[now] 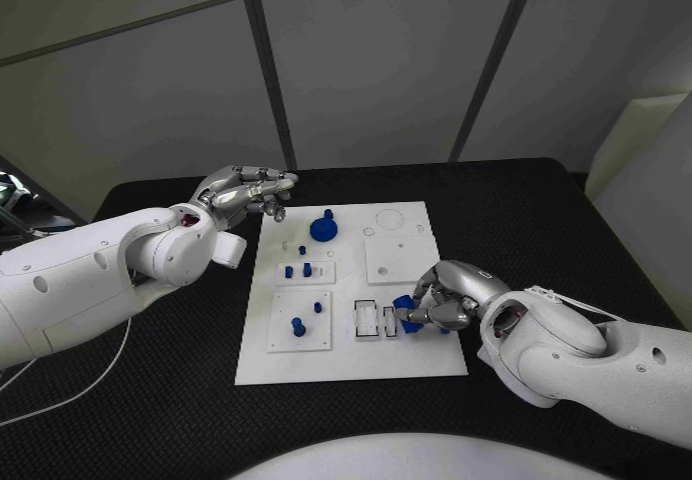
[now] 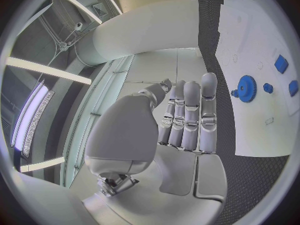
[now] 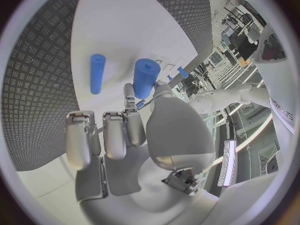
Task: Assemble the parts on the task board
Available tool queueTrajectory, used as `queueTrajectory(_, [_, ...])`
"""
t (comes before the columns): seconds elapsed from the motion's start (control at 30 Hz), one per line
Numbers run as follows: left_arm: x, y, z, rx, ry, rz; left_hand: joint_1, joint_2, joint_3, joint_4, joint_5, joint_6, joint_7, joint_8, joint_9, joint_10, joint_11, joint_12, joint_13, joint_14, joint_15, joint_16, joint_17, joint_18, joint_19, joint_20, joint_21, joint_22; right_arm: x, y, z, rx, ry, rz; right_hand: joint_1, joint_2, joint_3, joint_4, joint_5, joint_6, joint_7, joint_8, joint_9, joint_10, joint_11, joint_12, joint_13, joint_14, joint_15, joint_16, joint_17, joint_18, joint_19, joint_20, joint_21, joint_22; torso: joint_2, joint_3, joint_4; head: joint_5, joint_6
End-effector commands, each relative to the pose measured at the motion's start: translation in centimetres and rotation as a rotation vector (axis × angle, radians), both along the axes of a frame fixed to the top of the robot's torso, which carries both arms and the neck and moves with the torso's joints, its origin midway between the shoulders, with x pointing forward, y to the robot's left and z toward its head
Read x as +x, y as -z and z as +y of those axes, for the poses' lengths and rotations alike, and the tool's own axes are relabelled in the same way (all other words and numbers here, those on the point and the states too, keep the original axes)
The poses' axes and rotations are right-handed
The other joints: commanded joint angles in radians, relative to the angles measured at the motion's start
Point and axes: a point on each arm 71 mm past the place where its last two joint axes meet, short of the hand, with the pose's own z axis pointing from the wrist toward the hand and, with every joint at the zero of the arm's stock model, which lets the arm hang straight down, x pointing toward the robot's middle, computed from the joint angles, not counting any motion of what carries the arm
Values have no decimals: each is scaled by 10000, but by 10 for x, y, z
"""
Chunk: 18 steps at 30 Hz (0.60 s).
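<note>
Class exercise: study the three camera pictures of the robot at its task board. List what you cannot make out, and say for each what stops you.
1. Head view: how the right hand meets the blue part; the fingers cover it.
2. Right wrist view: the lower end of the blue cylinder; hidden behind the fingers.
3. Head view: the small parts on the task board; too small to tell fine detail.
4. Left wrist view: the blue gear's underside; not shown.

Matt white board, looks like smooth plastic, sitting on a black table with a rough ribbed, tread-like texture. Small blue pieces, gear included, all plain matt plastic. Blue cylinder smooth too, faint sheen. Both hands brushed silver metal, satin finish. Glossy white plastic shells on the arms.
</note>
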Motion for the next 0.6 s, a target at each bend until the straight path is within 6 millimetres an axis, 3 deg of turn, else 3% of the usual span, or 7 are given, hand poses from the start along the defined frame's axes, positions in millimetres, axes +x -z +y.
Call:
queueTrajectory(0.03, [0,-1,-1,-89,100,-10,-40,69,-10,59,46,-64,-2,11,16,-53,-1,57,-9,-69,26,-41,-9,-44,-79,22,-64,-15,-1,-9,3,1263,379,-468,37,3,-10,31,95,-8,-26,27,33,64,29,6,572,727,-63,42,915,-207,1016,-67,23,2577,1,-8,11,8,23])
queueTrajectory(0.6, [0,-1,-3,-106,159,7,-44,67,-11,61,46,-77,0,16,16,-64,0,64,-11,-73,27,-43,-14,-43,-79,23,-68,-17,0,5,33,1012,-387,939,-207,110,-125,45,50,-11,-24,20,106,27,33,-97,511,710,-57,7,851,-198,991,-70,0,2551,13,-14,28,135,12])
